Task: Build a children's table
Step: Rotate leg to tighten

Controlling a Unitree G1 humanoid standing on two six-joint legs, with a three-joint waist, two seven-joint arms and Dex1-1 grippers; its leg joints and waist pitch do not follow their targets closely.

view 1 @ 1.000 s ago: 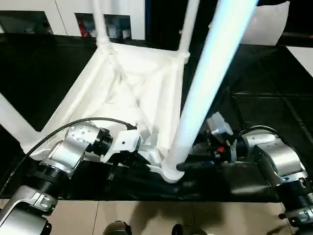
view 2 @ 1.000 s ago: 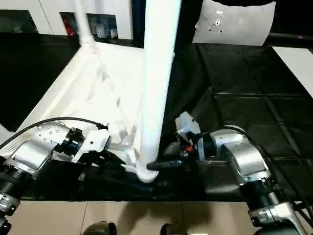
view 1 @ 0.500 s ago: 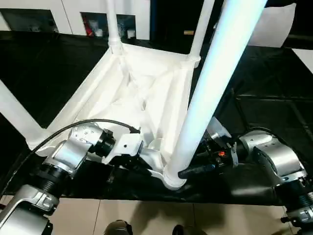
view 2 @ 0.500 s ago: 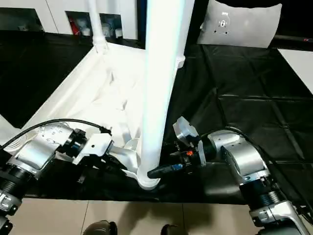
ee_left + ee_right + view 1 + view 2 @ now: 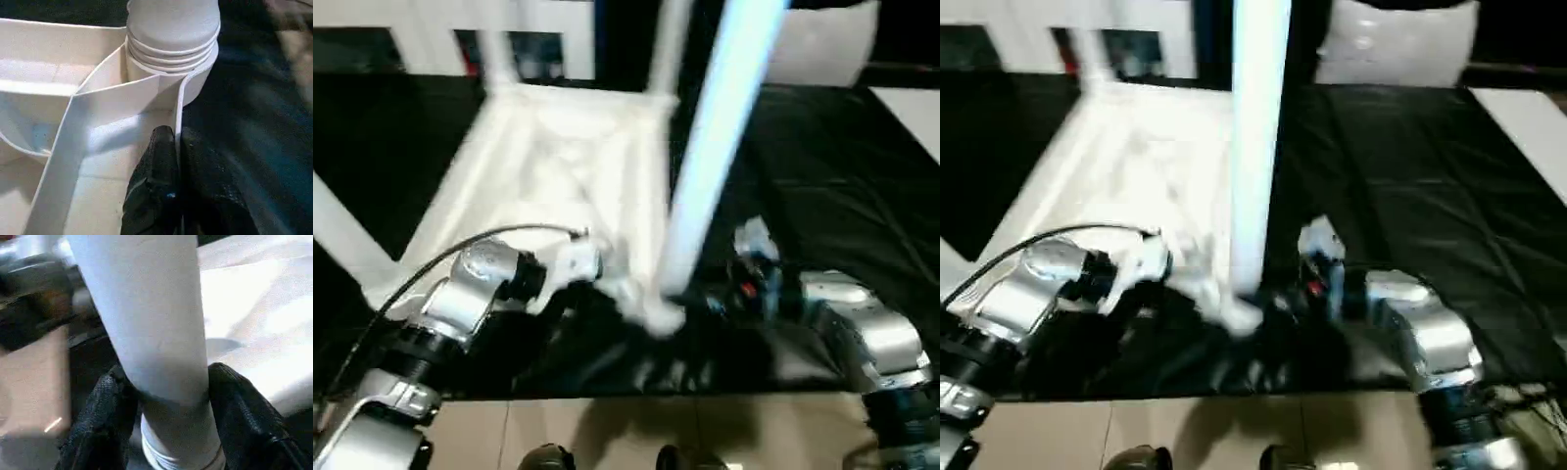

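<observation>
On the black mat (image 5: 1410, 166) your table top (image 5: 558, 166) lies upside down, ribbed underside up, and the four legs stand in its corner sockets. Three legs stand up from its far and left corner sockets: far left leg (image 5: 495, 54), far right leg (image 5: 668, 44), and a left-side leg (image 5: 337, 230) leaning out over the mat. Nearest-corner leg (image 5: 710, 147) is the big one close to the camera, rising from the near corner socket (image 5: 171, 63); its threaded end sits in that socket, ridges visible above the rim.

Behind the table top you have a white cabinet (image 5: 440, 29) and a pale cushion-like panel (image 5: 1396, 44), both well apart from it.

Left gripper (image 5: 173, 161): fingers pinched tight on the thin side wall (image 5: 122, 103) of the table top, just beside the near socket, one finger on each face of the wall.

Right gripper (image 5: 164, 396): fingers about half spread, one on each side of the near leg low down by the socket, both touching it, so you are gripping that leg.

Head views are motion-blurred; fine detail at the socket comes from the wrist views.
</observation>
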